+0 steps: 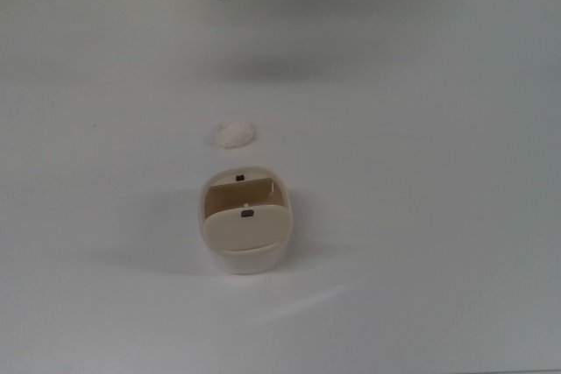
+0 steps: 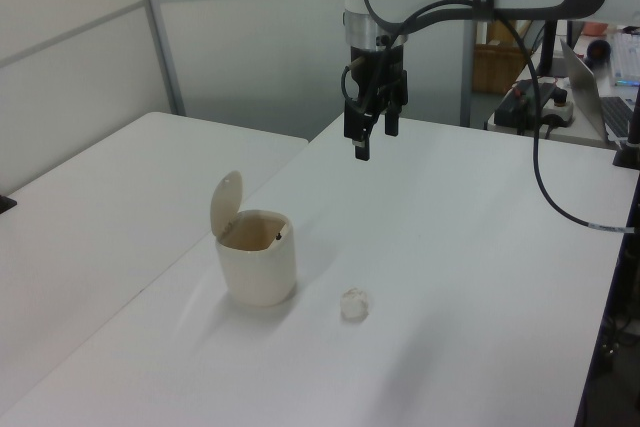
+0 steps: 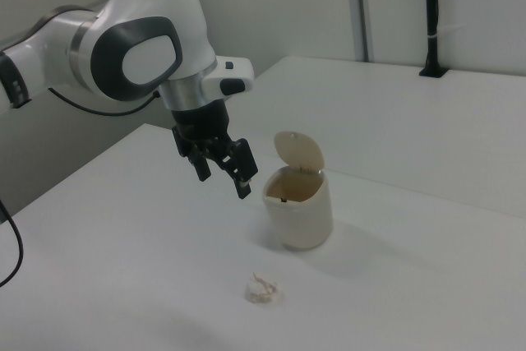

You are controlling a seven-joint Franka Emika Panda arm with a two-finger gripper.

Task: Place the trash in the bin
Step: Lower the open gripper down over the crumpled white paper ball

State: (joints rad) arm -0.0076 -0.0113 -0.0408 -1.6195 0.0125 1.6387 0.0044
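Top view: the trash [image 1: 235, 134] lies on the worktop [image 1: 421, 129] just beyond the bin [image 1: 245, 221].

Left view: the end effector [image 2: 371, 137] hangs high, spread wide, empty.

Right view: bin lid up. Pickup not yet begun; next calls for descending over the wad.

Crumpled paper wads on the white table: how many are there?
1. The only crumpled paper wad lies on the table beside the open bin, just above it in the top view. The bin's inside shows only partly.
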